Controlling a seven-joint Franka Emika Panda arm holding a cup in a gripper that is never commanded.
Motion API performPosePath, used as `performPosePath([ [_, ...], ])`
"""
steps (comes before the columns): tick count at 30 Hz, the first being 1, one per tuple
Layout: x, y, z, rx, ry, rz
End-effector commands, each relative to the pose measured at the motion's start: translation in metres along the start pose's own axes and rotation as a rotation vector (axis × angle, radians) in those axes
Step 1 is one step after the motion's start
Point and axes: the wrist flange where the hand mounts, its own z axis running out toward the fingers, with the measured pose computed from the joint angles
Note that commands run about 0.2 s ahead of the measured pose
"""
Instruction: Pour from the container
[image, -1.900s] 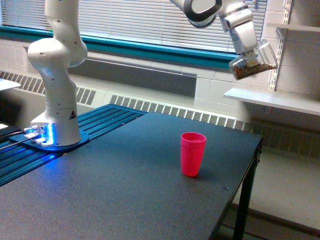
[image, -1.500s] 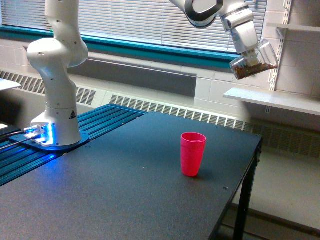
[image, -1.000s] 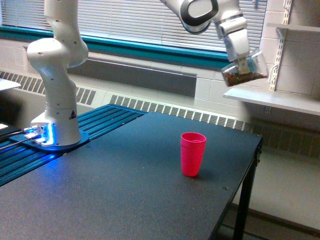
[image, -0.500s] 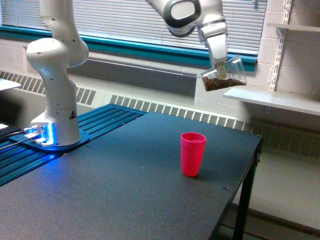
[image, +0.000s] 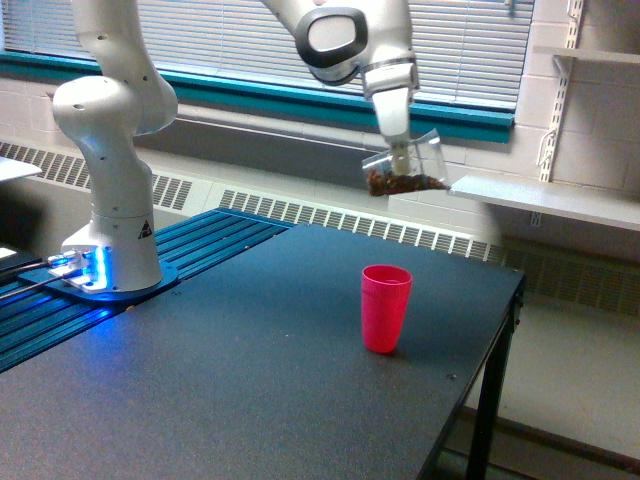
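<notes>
The container (image: 407, 167) is a small clear plastic cup with brown bits in its bottom. It hangs tilted in the air, well above the table, with my gripper (image: 401, 152) shut on it from above. A pink-red cup (image: 385, 308) stands upright and open on the dark table (image: 250, 380), below the container and slightly to the exterior view's left of it. Nothing is falling from the container.
My arm's white base (image: 110, 150) stands at the exterior view's left on a blue ribbed platform (image: 60, 310). A white shelf (image: 540, 200) juts from the wall at the right, just behind the container. The table's right edge (image: 500, 330) runs close to the pink-red cup.
My gripper has carried the container toward the exterior view's left, from near the wall shelf to a spot above the pink-red cup. The pink-red cup has not moved.
</notes>
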Motion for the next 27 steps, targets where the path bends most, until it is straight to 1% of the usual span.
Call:
performPosePath([
  [1,-0.01,0.013,0.002,-0.013,-0.001,0.036],
  [11,-0.026,0.035,0.009,-0.045,-0.019,0.063],
  [20,-0.044,0.048,0.022,-0.072,-0.06,0.067],
  [27,-0.051,0.056,0.03,-0.095,-0.085,0.066],
])
